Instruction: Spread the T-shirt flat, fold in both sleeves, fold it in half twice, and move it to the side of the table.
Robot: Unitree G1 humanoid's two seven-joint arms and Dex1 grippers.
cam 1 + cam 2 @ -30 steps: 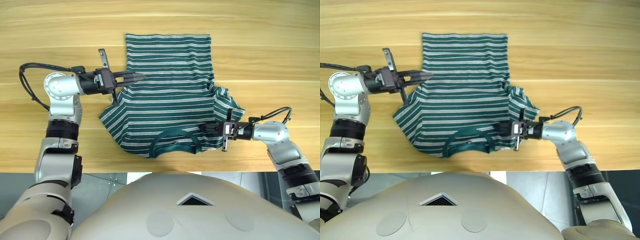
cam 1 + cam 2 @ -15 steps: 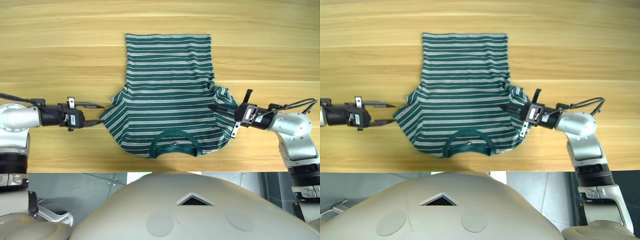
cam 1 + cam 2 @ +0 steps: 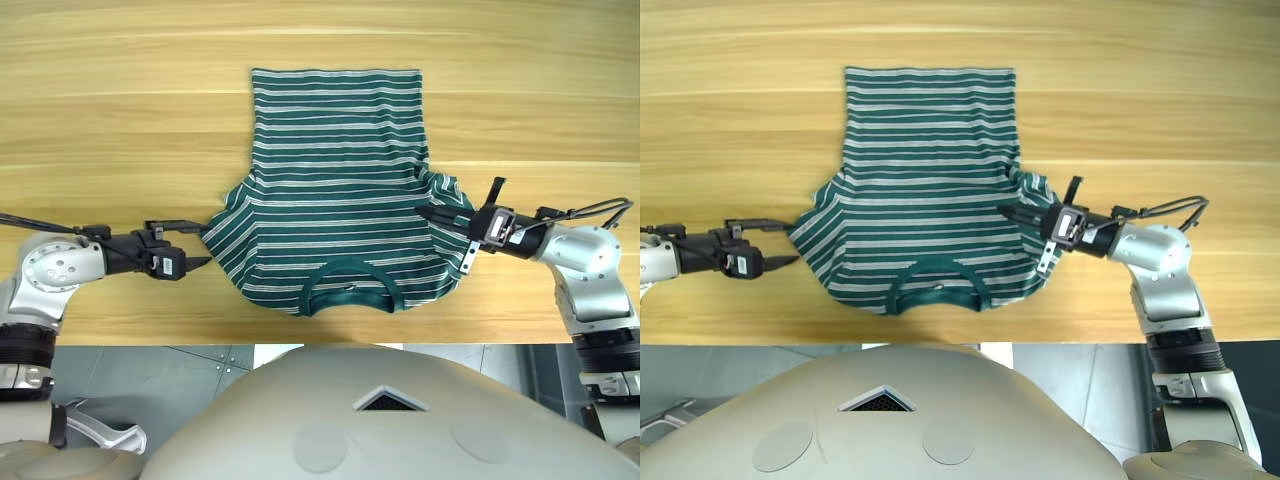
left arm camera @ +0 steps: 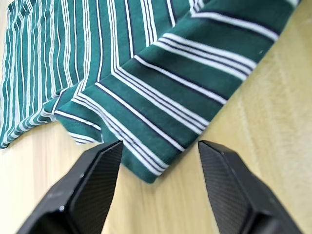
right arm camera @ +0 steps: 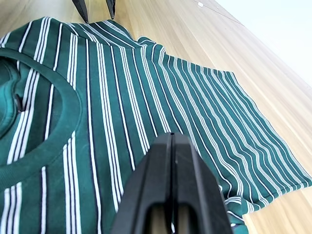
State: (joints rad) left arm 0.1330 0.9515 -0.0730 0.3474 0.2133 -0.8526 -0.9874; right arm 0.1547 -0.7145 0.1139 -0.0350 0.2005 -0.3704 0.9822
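The green striped T-shirt (image 3: pixel 335 180) lies on the wooden table (image 3: pixel 120 100), its collar (image 3: pixel 345 280) at the near edge and its hem at the far side. The right sleeve sits bunched against the body. My left gripper (image 3: pixel 203 244) is open at the shirt's left sleeve; in the left wrist view its fingers (image 4: pixel 92 190) straddle the sleeve's corner (image 4: pixel 146 170). On the other side, my right gripper (image 3: pixel 425 212) is shut, its tip over the right sleeve; the right wrist view shows the closed fingers (image 5: pixel 170 195) above the striped cloth (image 5: pixel 122 97).
Bare wood stretches to the left, right and far side of the shirt. The table's near edge (image 3: pixel 150 343) runs just below the collar.
My left gripper left the shirt's left side, swung out left, then came back in to the sleeve corner. My right gripper went from the collar to the right sleeve and stopped there.
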